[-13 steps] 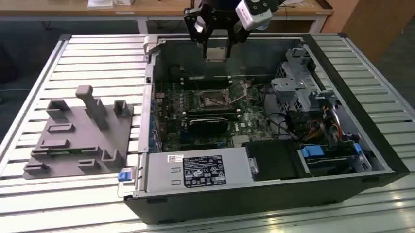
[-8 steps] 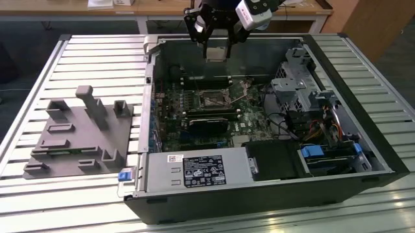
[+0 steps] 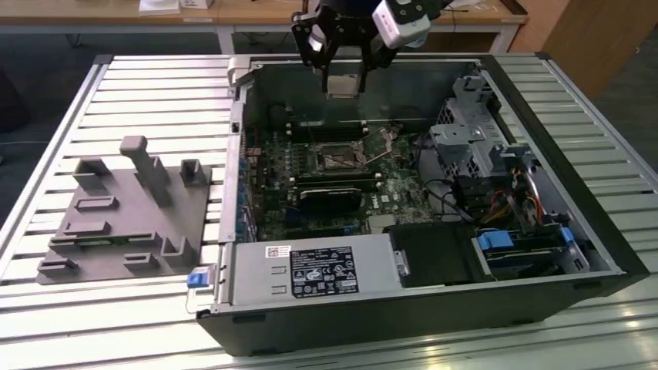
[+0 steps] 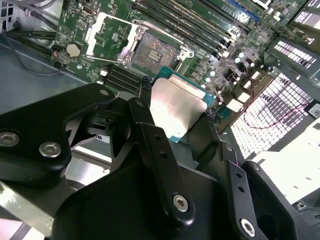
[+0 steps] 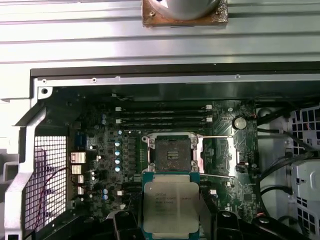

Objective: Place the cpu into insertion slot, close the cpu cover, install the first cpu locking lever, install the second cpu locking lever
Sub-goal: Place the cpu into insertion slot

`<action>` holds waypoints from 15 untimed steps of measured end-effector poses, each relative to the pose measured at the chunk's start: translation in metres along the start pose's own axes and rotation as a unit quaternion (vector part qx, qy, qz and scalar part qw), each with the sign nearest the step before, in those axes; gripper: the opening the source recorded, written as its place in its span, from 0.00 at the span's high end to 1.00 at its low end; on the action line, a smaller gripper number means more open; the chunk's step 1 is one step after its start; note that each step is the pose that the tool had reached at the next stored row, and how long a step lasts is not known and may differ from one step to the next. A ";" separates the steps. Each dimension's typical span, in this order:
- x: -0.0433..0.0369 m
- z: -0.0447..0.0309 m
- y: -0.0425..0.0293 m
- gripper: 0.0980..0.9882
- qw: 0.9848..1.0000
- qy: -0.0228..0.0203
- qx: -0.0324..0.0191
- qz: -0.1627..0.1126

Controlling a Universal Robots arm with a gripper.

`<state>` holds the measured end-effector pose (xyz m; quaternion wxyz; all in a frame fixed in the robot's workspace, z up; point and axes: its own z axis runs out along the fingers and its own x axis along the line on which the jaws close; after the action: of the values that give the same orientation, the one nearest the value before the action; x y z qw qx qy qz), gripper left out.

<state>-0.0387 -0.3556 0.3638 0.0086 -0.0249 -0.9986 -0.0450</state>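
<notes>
**A:** One step is open, I'd say: the cpu [image 5: 171, 207] is not yet in the slot [image 5: 170, 152]. How would you set it down well?

**B:** Keep it flat and square to the slot's rim and match the corners. Lower it straight, and let go only once it sits. No sideways push, because the contacts in that dark centre look delicate. The cover [image 4: 94, 36] lies flipped open beside the slot, so the way down looks free.

**A:** And the grasp?

**B:** The gripper [image 4: 177, 107] is clamped on the cpu. Its black fingers [image 4: 150, 135] press two opposite edges, and the silver face shows between them in both wrist views.

**A:** Where does it hang?

**B:** In the exterior view the gripper is high over the case [image 3: 575, 254], near its far wall. It is well above the board [image 3: 270, 173] and apart from the slot. In the first wrist view the cpu looks beside the slot, not squarely over it, so I'd judge it needs centring.
</notes>
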 end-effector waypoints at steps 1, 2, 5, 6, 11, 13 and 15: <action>0.0000 0.0000 0.0000 0.50 1.000 0.000 0.000 0.003; 0.0000 0.0001 0.0000 0.50 1.000 -0.001 0.000 0.006; 0.0000 0.0002 0.0000 0.50 1.000 -0.001 0.000 0.015; 0.0000 0.0002 0.0000 0.50 1.000 -0.002 0.000 0.017; 0.0000 0.0004 0.0000 0.50 1.000 -0.003 0.000 0.029; 0.0001 0.0006 0.0000 0.50 0.999 -0.003 -0.001 0.034; 0.0001 0.0009 0.0004 0.50 0.999 -0.004 -0.001 0.039</action>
<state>-0.0388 -0.3552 0.3630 0.0067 -0.0637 -0.9969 -0.0453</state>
